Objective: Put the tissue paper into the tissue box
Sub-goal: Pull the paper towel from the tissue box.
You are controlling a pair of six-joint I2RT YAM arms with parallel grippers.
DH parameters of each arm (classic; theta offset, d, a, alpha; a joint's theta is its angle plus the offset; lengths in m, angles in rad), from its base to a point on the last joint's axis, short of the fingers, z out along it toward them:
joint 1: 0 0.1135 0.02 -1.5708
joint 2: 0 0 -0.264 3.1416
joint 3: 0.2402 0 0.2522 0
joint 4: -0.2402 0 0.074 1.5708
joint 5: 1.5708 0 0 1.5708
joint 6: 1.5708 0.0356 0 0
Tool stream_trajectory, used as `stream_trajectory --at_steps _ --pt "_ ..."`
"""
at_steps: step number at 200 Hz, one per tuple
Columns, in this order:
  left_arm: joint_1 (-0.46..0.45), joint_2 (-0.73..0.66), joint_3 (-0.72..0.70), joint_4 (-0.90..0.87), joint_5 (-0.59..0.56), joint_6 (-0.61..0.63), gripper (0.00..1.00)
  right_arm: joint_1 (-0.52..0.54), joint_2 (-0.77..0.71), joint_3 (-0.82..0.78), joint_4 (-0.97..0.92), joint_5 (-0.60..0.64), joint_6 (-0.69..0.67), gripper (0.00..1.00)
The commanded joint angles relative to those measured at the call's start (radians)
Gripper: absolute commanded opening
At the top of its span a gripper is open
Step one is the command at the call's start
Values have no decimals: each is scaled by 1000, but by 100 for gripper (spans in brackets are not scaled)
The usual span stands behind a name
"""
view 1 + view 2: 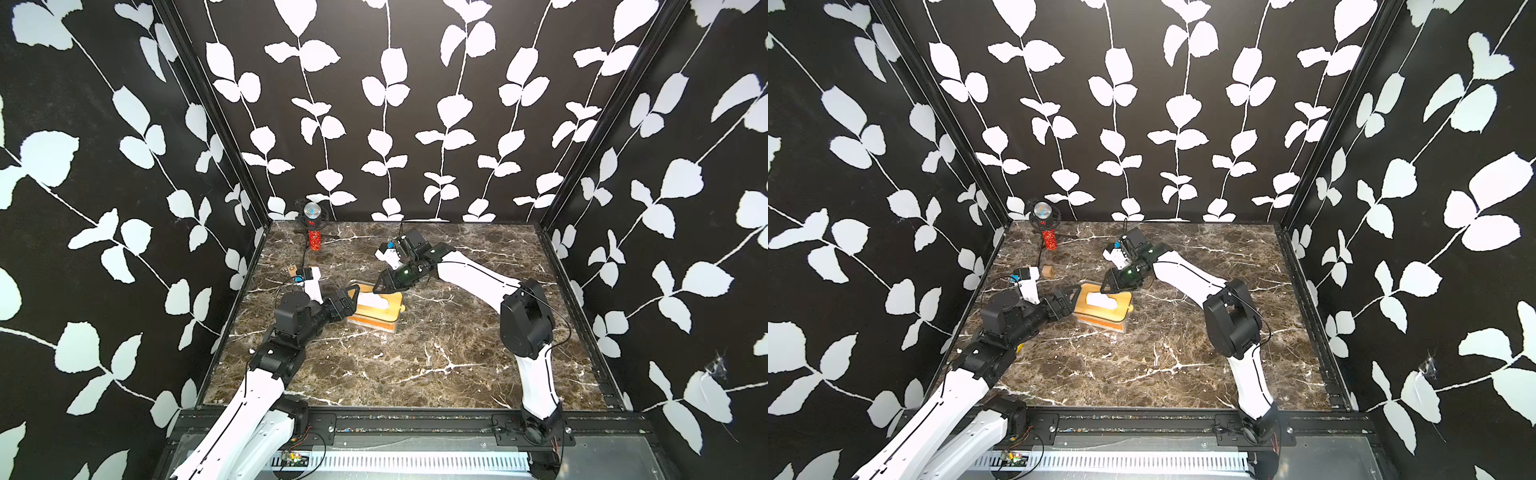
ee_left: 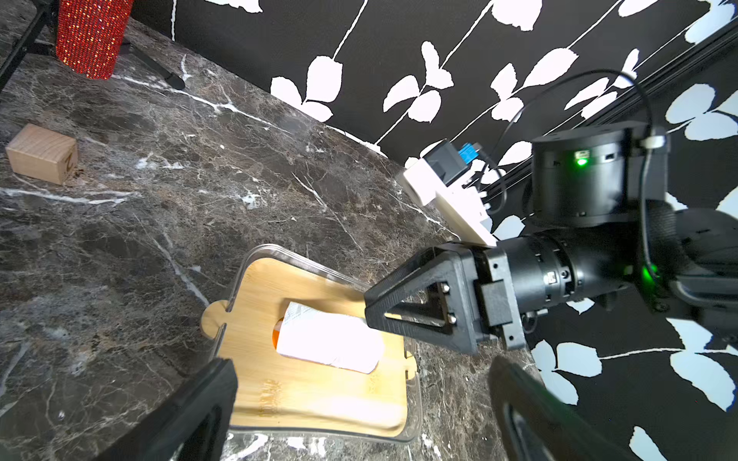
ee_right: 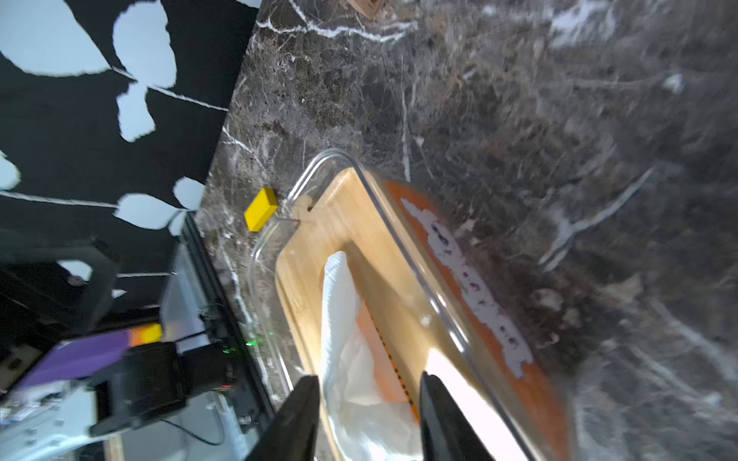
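Bamboo lid point(image 1: 392, 309) sits on the clear box point(image 3: 319, 159), mid-table; the orange pack point(image 3: 547, 407) lies inside, its white sheet point(image 1: 372, 300) up through the slot; right claw point(image 3: 371, 379) over the far edge, fingers parted, sheet loose between them; left claw point(image 2: 361, 371) wide open astride the left end; bare marble point(image 1: 436, 353) lies wide in front and rightward; wood block point(image 2: 42, 157) well apart, far-left.
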Motion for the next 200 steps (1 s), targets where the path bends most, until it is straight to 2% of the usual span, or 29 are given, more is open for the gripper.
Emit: stream_trajectory --at_steps 1,45,81,170,187,200 --pt "6 -18 -11 8 -23 5 99 43 -108 -32 45 106 -76 52" --pt "6 -110 -29 -46 -144 1 98 147 -195 -103 48 409 -263 52" --pt "6 -163 -44 -73 -191 -1 99 197 -158 -70 -16 538 -333 47" --pt "6 -198 -54 -96 -219 6 99 244 -56 -17 -74 619 -354 34" --pt "6 -200 -53 -97 -218 5 99 245 -40 -15 -72 612 -352 29" --pt "6 -200 -55 -96 -218 4 99 246 -33 -13 -67 606 -347 20"
